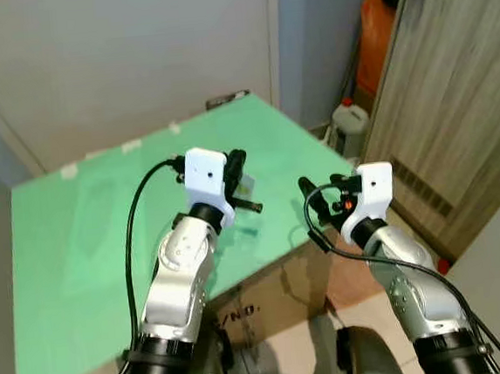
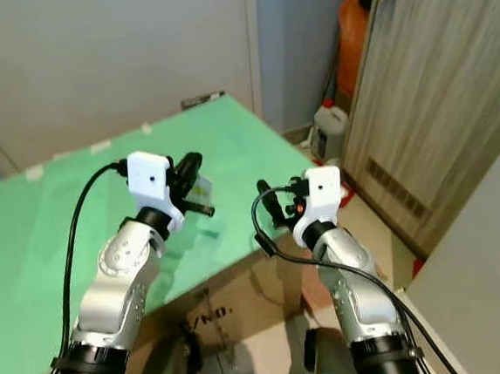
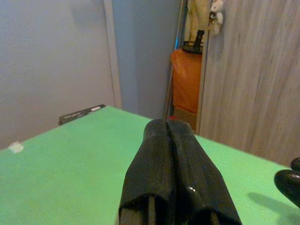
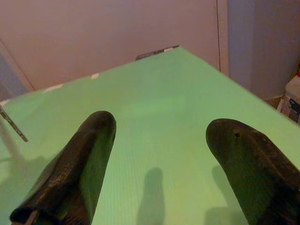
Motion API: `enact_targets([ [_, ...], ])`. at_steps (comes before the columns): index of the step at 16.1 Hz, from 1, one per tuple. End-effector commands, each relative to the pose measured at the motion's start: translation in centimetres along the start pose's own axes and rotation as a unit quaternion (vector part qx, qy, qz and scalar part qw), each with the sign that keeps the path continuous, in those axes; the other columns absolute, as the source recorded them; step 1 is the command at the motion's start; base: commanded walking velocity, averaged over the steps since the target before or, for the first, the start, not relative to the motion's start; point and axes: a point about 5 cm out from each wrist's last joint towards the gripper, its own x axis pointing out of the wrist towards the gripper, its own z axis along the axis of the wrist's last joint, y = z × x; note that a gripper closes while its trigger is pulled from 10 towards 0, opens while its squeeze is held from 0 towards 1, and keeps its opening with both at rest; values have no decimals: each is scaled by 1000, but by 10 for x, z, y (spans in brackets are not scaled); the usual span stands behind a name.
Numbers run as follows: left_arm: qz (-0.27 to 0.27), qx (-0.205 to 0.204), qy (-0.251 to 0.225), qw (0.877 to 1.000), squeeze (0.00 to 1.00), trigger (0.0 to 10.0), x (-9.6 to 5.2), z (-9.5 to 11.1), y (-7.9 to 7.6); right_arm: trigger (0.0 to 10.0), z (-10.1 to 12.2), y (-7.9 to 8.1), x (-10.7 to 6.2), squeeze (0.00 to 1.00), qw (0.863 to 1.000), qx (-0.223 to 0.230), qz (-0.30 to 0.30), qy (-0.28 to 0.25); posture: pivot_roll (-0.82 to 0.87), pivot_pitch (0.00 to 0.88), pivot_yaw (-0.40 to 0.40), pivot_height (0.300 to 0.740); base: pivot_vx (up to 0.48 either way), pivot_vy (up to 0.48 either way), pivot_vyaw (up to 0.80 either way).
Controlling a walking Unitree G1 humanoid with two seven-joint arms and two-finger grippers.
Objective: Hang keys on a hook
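Left eye view: both arms are raised over a green table [image 1: 81, 254] that fills the middle and left of the frame. The left gripper [image 1: 236, 181] sits just left of centre with its fingers [image 3: 168, 173] pressed together; a small pale tag and a thin dark pin seem to stick out beside them, so it may be pinching the keys [image 1: 249, 196], though the blur leaves that uncertain. The right gripper [image 1: 319, 200] hangs just right of centre near the table's edge, fingers [image 4: 79, 164] spread wide with nothing between them.

Keys are light, hard and loose on their ring, so they will swing and clink; my judgement is that the ring is the place to hold, leaving its opening free for the hook.

No hook can be made out. Something pale hangs at the top of a wooden panel [image 1: 454, 117] on the right, too small to read. An orange container [image 1: 377, 36] stands in the upper right corner, partly cut off by the panel. A cardboard box [image 1: 269, 303] under the table is half hidden by the arms.
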Motion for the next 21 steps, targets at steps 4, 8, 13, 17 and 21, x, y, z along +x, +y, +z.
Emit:
enact_targets([
  [4,-9,8,0,1000,0,0,-1,-2,-1,10000,-2,-1,3,0,1000,0,2,-3,-75,0,76,699,0,0,0],
  [8,-20,3,-7,1000,0,0,-2,-1,-5,10000,-6,-3,-1,0,1000,-3,1,5,-80,0,79,734,0,0,0],
  [13,-35,4,-12,999,0,0,0,1,-9,10000,-6,-8,0,0,1000,-4,-9,4,-86,0,88,740,0,0,0],
  [17,-52,8,-17,998,0,0,1,2,-12,10000,-6,-13,2,0,1000,-9,-21,6,-90,0,92,740,0,0,0],
  [21,-73,10,-18,997,0,0,-1,1,-15,10000,-9,-12,2,0,1000,-24,-16,7,-89,0,96,740,0,0,0],
])
